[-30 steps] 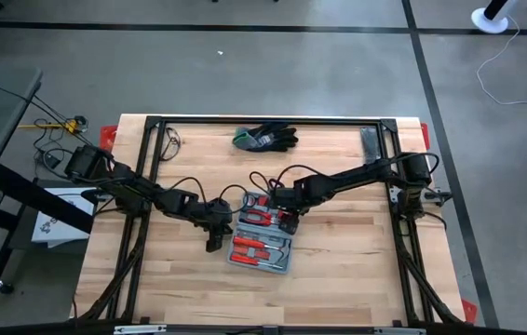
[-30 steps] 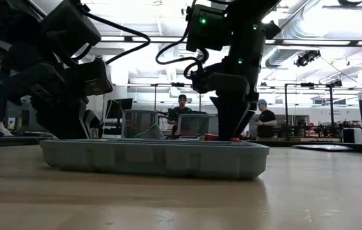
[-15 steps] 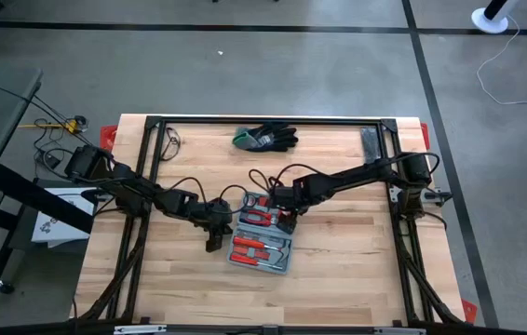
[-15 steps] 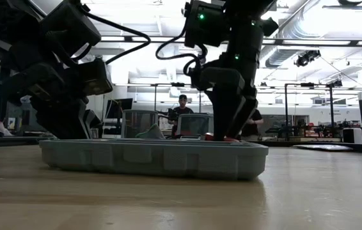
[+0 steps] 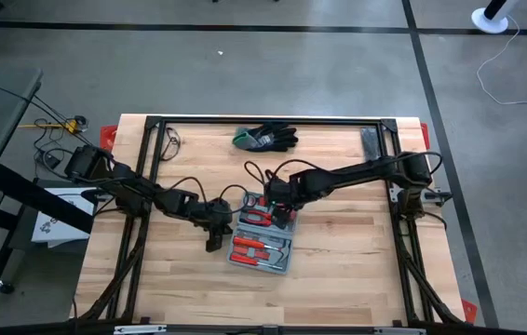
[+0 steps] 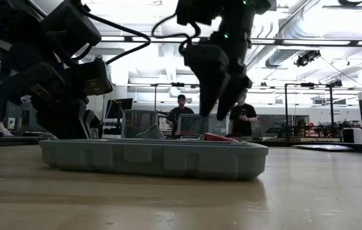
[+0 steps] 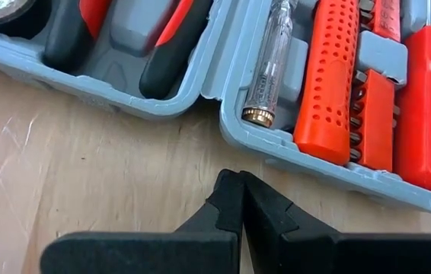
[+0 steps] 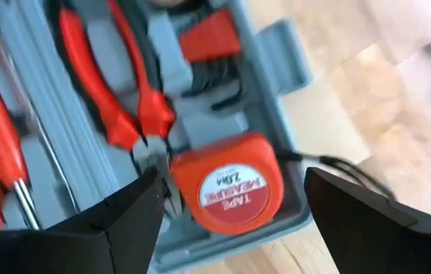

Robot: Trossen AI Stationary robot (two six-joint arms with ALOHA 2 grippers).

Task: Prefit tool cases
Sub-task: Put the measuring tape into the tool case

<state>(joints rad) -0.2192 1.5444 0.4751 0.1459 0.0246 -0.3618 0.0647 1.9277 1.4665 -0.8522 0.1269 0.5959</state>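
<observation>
The grey-blue tool case (image 5: 263, 238) lies open at the centre of the high view, nearest the table's front edge of all I mention. My left gripper (image 7: 237, 199), fingers pressed together, sits on bare wood just beside its left rim. My right gripper (image 6: 217, 102) hangs above the case's far half, fingers spread, empty, over the red tape measure (image 8: 233, 192). Farther back, near the upper middle, lie the gloves (image 5: 265, 138).

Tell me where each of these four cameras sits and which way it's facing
High view: overhead, straight down on the table, both arms.
Low view: table height, level across the grey-blue case; the right tool hangs open above it.
Left wrist view: past the shut left tool at the case's edge.
Right wrist view: down between open fingers onto the tape measure.
Shared: all four show the case.
</observation>
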